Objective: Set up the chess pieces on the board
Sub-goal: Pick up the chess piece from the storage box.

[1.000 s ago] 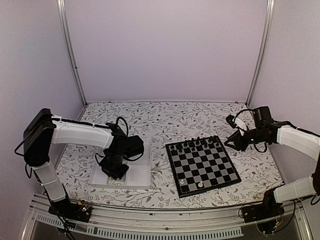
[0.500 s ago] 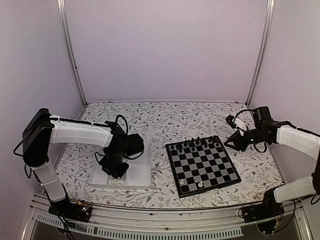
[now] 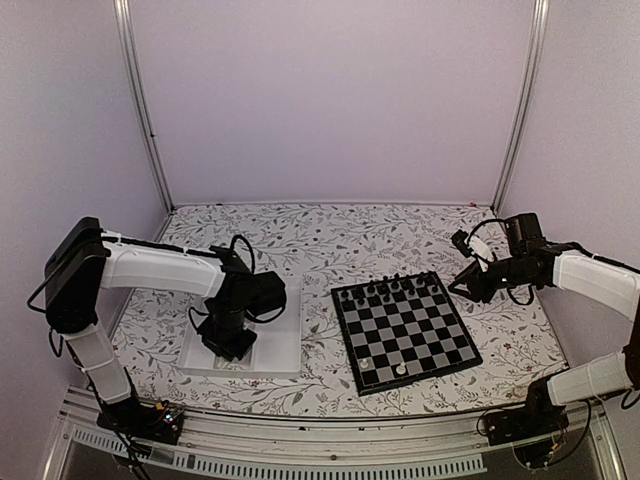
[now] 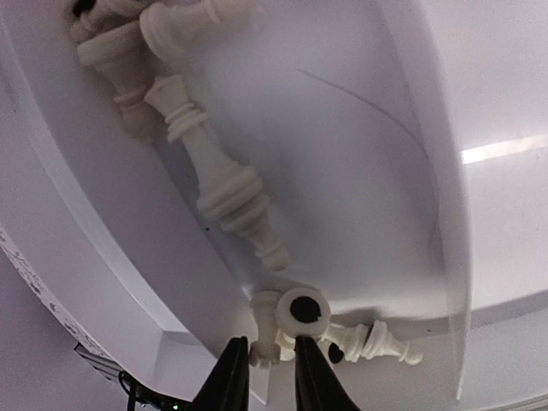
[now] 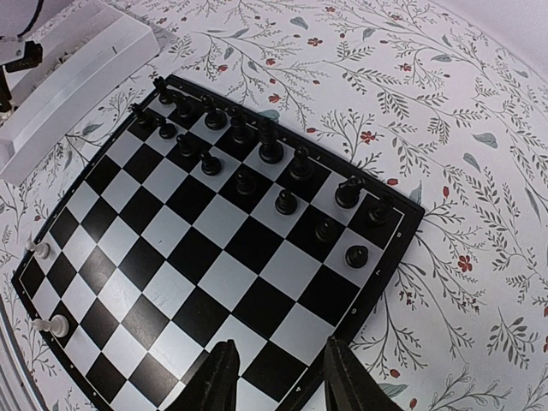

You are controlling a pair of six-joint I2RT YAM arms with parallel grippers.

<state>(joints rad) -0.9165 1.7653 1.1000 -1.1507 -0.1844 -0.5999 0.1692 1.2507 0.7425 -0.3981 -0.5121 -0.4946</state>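
Cream chess pieces [image 4: 224,184] lie heaped in the white tray [image 4: 94,248], where the left hand [image 4: 267,353] noses in at the bottom of the wrist view. Its fingers stand narrowly apart beside a small felt-based piece [image 4: 304,310]; whether they clamp anything cannot be told. The right hand [image 5: 281,351] hovers, fingers apart and empty, at the board's [image 3: 420,335] right edge. Black pieces [image 5: 271,145] fill the far rows; two cream ones [image 5: 51,325] stand lower left. Fetching the next cream piece appears under way, and calls for a clean lift.

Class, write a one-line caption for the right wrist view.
Open right gripper faces the board: black pieces set, two white pieces placed.
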